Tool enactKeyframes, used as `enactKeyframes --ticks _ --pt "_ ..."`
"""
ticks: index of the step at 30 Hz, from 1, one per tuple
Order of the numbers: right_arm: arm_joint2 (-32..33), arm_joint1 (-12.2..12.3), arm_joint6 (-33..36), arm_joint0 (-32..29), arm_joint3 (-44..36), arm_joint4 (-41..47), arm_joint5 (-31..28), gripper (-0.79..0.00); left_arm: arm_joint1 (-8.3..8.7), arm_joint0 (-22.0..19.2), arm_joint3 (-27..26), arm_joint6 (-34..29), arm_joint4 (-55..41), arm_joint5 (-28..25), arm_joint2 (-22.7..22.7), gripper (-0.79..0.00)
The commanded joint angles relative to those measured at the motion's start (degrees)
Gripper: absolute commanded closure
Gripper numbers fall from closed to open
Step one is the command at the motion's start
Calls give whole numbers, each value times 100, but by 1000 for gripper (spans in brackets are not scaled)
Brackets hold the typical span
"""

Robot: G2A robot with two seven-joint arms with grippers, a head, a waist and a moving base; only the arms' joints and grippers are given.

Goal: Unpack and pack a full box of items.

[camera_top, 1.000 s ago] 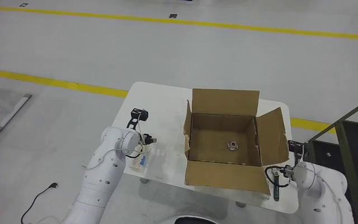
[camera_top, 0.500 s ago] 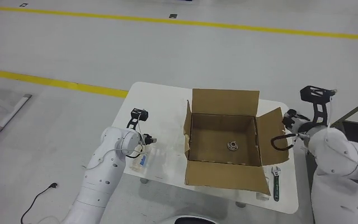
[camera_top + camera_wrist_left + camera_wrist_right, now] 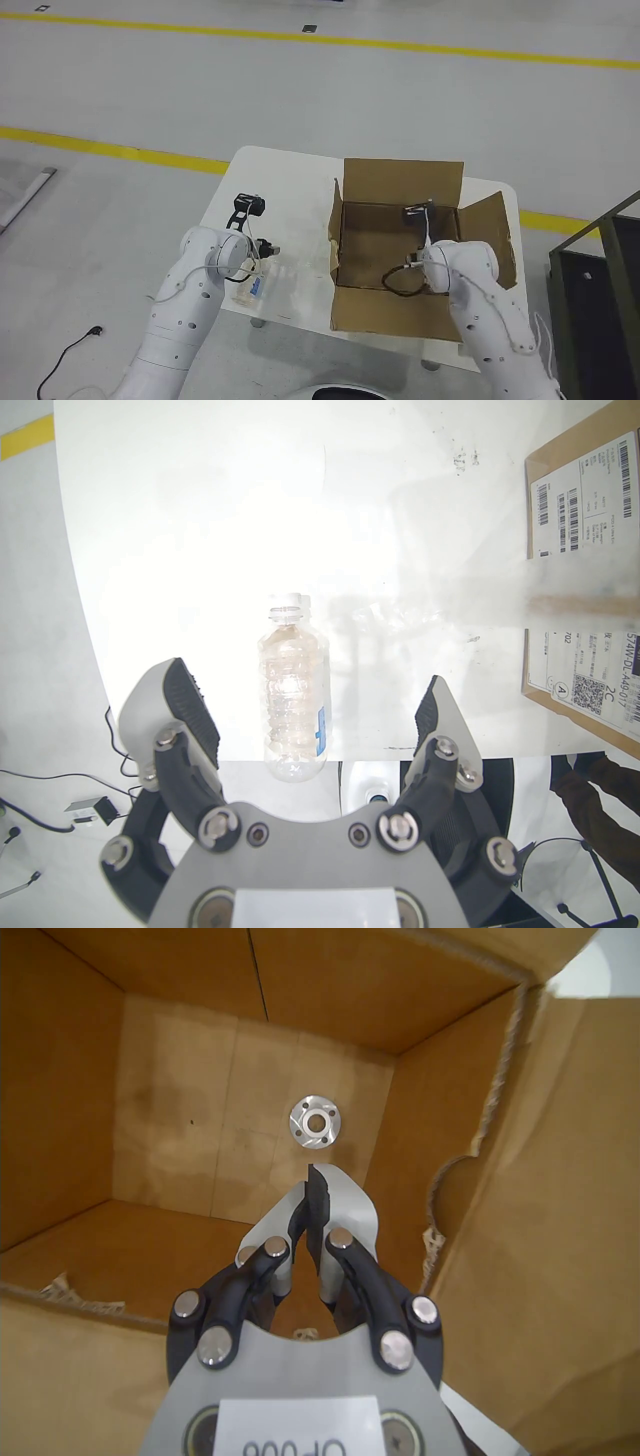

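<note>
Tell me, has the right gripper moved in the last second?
Yes. The right gripper was outside the cardboard box, past its right flap; it now sits over the box's open top, shut, pointing at the metal flange inside.

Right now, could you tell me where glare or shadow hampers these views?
Left wrist view: strong glare washes out the white table around the clear plastic bottle, whose neck fades into it. Right wrist view: the cardboard box is evenly lit inside, the metal flange plain to see.
</note>
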Motion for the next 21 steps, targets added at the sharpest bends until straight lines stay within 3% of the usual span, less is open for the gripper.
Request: enactKeyframes --ticks 1,3,8,21 --pt "-100 -38 -50 136 349 45 82 -231 0 0 0 0 0 0 0 -785" --pt "-239 -70 -109 274 667 -25 49 -289 0 0 0 0 0 0 0 -785" --pt "-480 -161 -337 626 1308 -75 121 -351 0 0 0 0 0 0 0 -785" --pt "-678 -329 -849 1165 2796 0 131 -357 0 0 0 0 0 0 0 -785"
